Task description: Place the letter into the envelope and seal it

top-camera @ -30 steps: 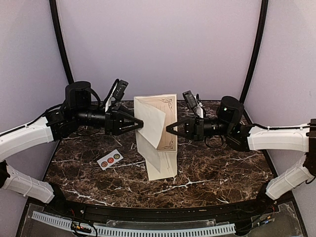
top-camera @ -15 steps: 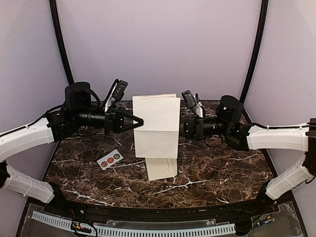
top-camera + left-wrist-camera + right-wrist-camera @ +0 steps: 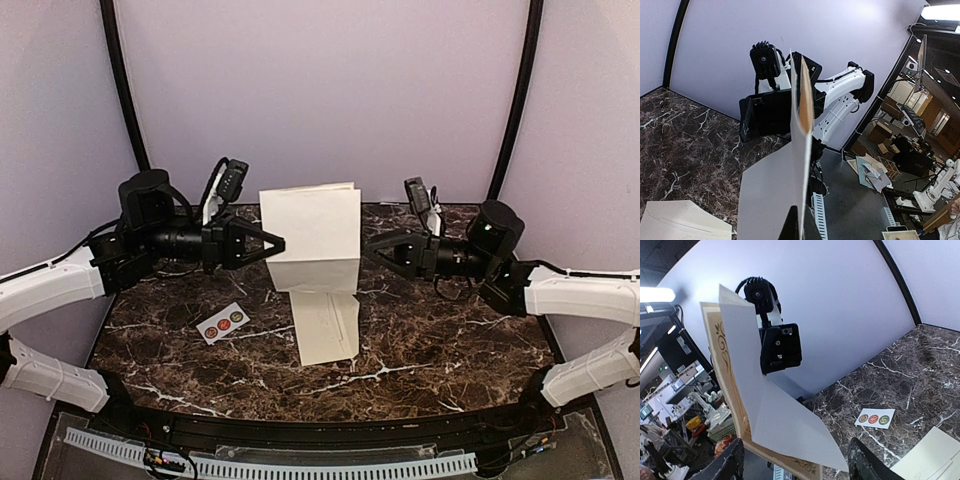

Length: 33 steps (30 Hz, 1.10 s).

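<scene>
The letter [image 3: 310,235], a folded sheet with an ornate printed border, hangs upright above the table's middle. My left gripper [image 3: 277,243] is shut on its left edge; in the left wrist view the letter [image 3: 802,150] shows edge-on, rising from between the fingertips [image 3: 792,225]. My right gripper [image 3: 372,250] stands open just right of the letter, not gripping it. In the right wrist view its fingers [image 3: 732,462] spread wide with the letter [image 3: 765,405] ahead. The cream envelope [image 3: 325,328] lies flat on the table under the letter, also visible as the envelope [image 3: 930,455] at lower right.
A small white strip of round stickers [image 3: 222,322] lies on the dark marble table [image 3: 450,340] left of the envelope, and shows as the sticker strip [image 3: 875,418] in the right wrist view. Purple walls enclose the back and sides.
The left gripper has shut on the letter's left edge. The right gripper has opened, let go of the letter and drawn back to the right. The letter's lower flap still stands out at an angle.
</scene>
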Available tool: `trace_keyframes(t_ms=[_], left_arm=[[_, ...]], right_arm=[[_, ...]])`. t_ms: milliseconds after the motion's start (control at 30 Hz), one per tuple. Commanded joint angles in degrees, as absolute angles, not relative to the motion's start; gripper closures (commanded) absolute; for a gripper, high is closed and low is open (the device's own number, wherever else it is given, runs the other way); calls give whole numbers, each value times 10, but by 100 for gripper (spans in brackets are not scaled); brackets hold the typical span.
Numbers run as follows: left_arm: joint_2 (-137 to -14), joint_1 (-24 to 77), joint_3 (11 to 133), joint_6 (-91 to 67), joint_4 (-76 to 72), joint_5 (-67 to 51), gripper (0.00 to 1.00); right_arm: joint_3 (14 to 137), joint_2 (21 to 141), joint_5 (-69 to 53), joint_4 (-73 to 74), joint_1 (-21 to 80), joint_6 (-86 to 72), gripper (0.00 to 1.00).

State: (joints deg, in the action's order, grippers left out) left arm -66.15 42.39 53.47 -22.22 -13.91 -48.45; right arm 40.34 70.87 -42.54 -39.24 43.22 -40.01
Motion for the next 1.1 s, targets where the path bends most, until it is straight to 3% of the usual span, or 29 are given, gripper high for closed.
trace_keyframes(t_ms=[0,233,367,1067], left_arm=[[-642,427,528,-246,-175,-486,100],[-642,427,529,-258,-173,-481,100],[-643,427,527,-262,-172,-481,100],[-668,427,534,-263,-148,-488,100]], right_arm=[[380,660,-407,-425,424,-385,29],[411,627,-367,-308,462,-291,16],[433,640,-361,-282,481,-268,15],[482,708,-373,-287,519,-259,75]])
